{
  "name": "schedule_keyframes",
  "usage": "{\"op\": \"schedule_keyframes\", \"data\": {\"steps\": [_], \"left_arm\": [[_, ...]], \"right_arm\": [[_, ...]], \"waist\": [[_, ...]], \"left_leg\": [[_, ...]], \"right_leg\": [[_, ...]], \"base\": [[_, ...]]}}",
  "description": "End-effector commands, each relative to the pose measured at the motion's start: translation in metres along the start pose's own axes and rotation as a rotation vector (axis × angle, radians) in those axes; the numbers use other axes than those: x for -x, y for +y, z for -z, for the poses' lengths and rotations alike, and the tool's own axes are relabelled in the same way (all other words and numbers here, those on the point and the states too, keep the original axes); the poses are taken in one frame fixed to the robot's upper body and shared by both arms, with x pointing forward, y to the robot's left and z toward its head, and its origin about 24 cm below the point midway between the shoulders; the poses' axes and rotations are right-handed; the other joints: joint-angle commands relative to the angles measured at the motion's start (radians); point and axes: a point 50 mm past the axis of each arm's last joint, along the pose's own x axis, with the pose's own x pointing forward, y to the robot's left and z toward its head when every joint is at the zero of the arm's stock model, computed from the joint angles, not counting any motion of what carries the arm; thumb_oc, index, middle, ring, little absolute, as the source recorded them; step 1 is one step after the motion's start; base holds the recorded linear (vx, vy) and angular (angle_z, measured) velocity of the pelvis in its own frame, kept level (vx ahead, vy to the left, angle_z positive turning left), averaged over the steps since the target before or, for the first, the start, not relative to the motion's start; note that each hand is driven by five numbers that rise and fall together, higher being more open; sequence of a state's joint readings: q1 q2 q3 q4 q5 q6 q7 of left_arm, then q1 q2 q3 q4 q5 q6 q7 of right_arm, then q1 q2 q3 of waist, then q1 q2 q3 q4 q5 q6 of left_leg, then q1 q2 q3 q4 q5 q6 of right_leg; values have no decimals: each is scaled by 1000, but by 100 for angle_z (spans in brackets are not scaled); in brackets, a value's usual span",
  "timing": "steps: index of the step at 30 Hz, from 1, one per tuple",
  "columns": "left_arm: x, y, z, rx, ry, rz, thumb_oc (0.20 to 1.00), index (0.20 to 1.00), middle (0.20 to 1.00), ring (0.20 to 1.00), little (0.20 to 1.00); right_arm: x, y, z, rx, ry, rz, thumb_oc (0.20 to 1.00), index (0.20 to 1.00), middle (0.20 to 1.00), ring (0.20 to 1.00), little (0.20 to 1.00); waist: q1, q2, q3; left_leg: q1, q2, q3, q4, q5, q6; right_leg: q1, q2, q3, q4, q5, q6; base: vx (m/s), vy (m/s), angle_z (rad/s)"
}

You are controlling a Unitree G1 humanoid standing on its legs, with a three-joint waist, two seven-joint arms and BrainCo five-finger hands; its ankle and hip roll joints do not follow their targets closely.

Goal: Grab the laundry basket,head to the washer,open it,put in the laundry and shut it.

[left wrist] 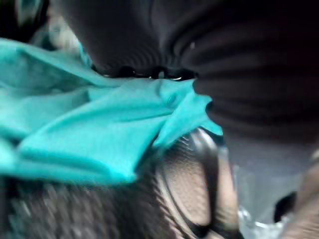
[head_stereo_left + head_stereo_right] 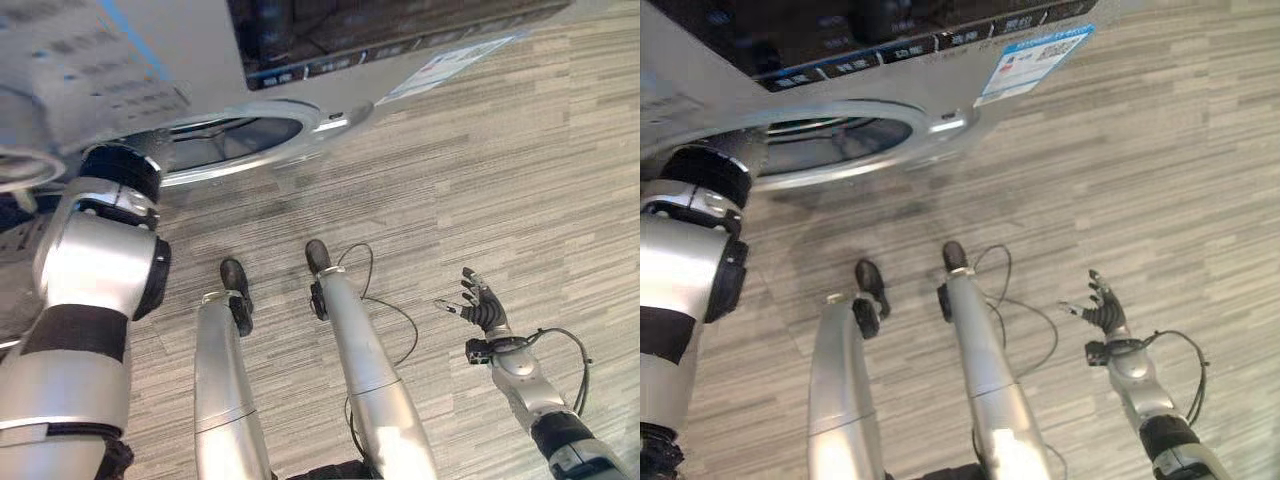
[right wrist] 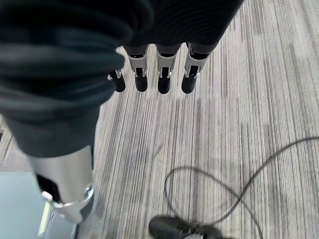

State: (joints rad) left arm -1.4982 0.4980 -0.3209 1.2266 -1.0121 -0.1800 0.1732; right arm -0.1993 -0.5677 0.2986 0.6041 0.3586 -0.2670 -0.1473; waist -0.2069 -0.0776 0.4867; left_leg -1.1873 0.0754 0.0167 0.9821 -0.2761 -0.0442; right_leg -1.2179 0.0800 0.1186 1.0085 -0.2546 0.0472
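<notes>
Loading step — teal cloth at the washer drum.

Left hand (image 1: 239, 64) is reaching into the washer (image 2: 150, 60) past the door ring (image 2: 840, 145); teal cloth (image 1: 89, 129) lies bunched just beneath its dark cover, the perforated drum (image 1: 187, 184) close by. Whether its fingers grip the cloth cannot be told — they are hidden. Right hand (image 2: 483, 305) hangs relaxed, fingers straight, over the floor (image 2: 1160, 180), holding nothing. Recommended: push the cloth fully past the ring before withdrawing, so no fold trails over the rim and fouls the door.
</notes>
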Motion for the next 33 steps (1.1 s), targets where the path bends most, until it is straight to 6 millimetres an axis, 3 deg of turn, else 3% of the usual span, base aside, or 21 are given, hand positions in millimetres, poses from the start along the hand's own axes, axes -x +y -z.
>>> {"op": "schedule_keyframes", "data": {"steps": [1,4,5,6,8,9,10,13,15,19,21,24,28,30,31,32,33], "left_arm": [[-1,29,-4,-243,-20,-107,1000,1000,1000,1000,1000],[-1,44,-8,-278,-19,-176,1000,1000,1000,1000,1000],[0,46,-3,-388,-5,-171,1000,1000,1000,1000,1000],[2,53,7,-701,22,-165,1000,1000,1000,1000,1000],[6,50,17,-1034,-24,-141,1000,1000,1000,1000,1000],[6,50,17,-1037,-25,-141,1000,1000,1000,1000,1000],[9,64,23,-1192,1,-184,1000,1000,1000,1000,1000],[12,68,30,-1280,1,-187,1000,1000,1000,1000,1000],[20,77,53,-1354,75,-149,1000,1000,1000,1000,1000],[33,93,81,-1556,194,-34,1000,1000,1000,1000,1000],[42,114,93,-1500,348,-60,1000,1000,1000,1000,1000],[48,119,102,-1462,362,-40,1000,1000,1000,1000,1000],[80,135,146,-1407,507,6,1000,1000,1000,1000,1000],[113,156,177,-1337,637,22,1000,1000,1000,1000,1000],[146,171,204,-1255,742,31,1000,1000,1000,1000,1000],[179,189,222,-1163,820,9,1000,1000,1000,1000,1000],[204,199,233,-1135,889,8,1000,1000,1000,1000,1000]], "right_arm": [[15,-13,17,37,49,5,1000,1000,1000,1000,1000],[13,-13,12,32,29,-3,1000,1000,1000,1000,1000],[13,-12,12,33,29,-8,1000,1000,1000,1000,1000],[12,-9,13,42,29,-17,1000,1000,1000,1000,1000],[10,-7,10,53,9,-29,1000,1000,1000,1000,1000],[10,-6,10,52,9,-30,1000,1000,1000,1000,1000],[10,-12,8,56,-7,-15,1000,1000,1000,1000,1000],[11,-8,10,52,-3,-16,1000,1000,1000,1000,1000],[14,-4,17,52,24,-23,1000,1000,1000,1000,1000],[15,-5,18,55,30,-42,1000,1000,1000,1000,1000],[14,-7,16,51,34,-50,1000,1000,1000,1000,1000],[15,-7,20,57,54,-49,1000,1000,1000,1000,1000],[15,3,28,58,99,-78,1000,1000,1000,1000,1000],[18,6,38,51,149,-91,1000,1000,1000,1000,1000],[22,11,45,30,186,-105,1000,1000,1000,1000,1000],[29,12,57,-27,237,-85,1000,1000,1000,1000,1000],[35,12,67,-69,280,-66,1000,1000,1000,1000,1000]], "waist": [[-38,53,-34],[-42,37,-39],[-42,37,-42],[-42,34,-44],[-42,27,-42],[-41,26,-42],[-44,10,-40],[-42,4,-36],[-39,1,-37],[-33,1,-42],[-32,-2,-42],[-26,3,-41],[-10,8,-41],[5,19,-49],[19,30,-60],[31,33,-77],[38,37,-87]], "left_leg": [[35,-42,26,-3,-94,90],[51,-34,36,-23,-85,94],[53,-32,36,-29,-79,96],[60,-29,39,-44,-71,96],[57,-26,37,-58,-50,94],[58,-26,38,-59,-50,94],[50,-21,39,-64,-37,91],[45,-22,36,-77,-27,89],[49,-24,32,-103,-10,84],[76,-29,31,-168,21,76],[99,-32,33,-197,35,69],[130,-44,29,-235,55,65],[224,-61,33,-316,86,61],[325,-81,31,-384,106,59],[415,-98,24,-442,122,56],[493,-113,28,-514,170,59],[548,-119,25,-553,178,57]], "right_leg": [[79,-14,-13,-121,20,0],[107,-6,-1,-171,47,5],[112,-6,-1,-184,56,7],[121,-6,1,-204,69,9],[121,-7,3,-224,90,12],[121,-7,4,-224,90,12],[122,-15,-2,-246,107,15],[126,-19,-8,-268,119,20],[130,-29,-15,-289,132,22],[157,-44,-22,-344,155,24],[178,-52,-26,-372,167,27],[209,-60,-33,-410,182,29],[289,-64,-35,-463,193,29],[377,-69,-31,-506,195,29],[455,-69,-28,-544,198,31],[526,-74,-27,-597,228,28],[575,-73,-25,-622,229,29]], "base": [[-82,69,-19],[-79,12,-13],[-102,-16,-17],[-113,-5,-16],[-94,12,-8],[-127,-2,-4],[-91,-9,-4],[-81,-26,-2],[-59,-38,2],[-52,-12,10],[-49,-8,7],[-27,-18,12],[1,2,12],[95,-2,4],[121,-11,7],[139,3,3],[194,48,9]]}}
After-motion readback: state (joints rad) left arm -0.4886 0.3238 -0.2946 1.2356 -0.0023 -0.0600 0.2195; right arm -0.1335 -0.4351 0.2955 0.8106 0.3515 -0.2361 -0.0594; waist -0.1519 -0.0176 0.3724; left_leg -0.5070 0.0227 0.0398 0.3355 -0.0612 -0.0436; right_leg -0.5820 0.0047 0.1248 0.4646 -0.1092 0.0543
